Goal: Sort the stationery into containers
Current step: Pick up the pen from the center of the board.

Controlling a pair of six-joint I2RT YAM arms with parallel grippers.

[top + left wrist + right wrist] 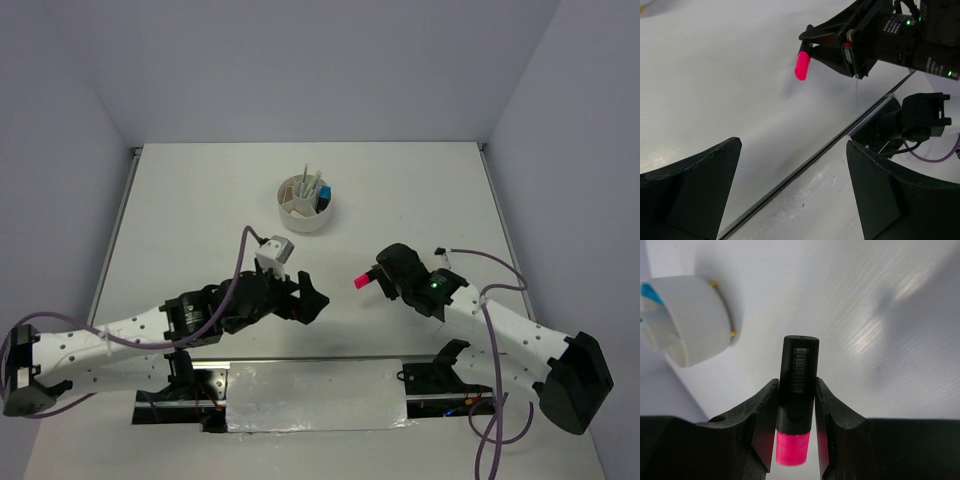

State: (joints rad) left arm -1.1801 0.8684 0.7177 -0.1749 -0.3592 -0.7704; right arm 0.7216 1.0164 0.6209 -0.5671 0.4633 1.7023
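1. The right gripper point(796, 405) is clamped on the pink-and-black highlighter point(797, 372), well apart from the cup point(300, 222) — its pink end sticks out clear of the fingers.
2. The left gripper point(305, 297) gapes wide, holding nothing.
3. The cup's contents — thin pens, something blue — are too small to place by compartment.

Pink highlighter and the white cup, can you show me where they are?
pink highlighter point(799, 365), right wrist view, on its black barrel.
white organiser cup point(303, 221), top external view, on its near outer wall.
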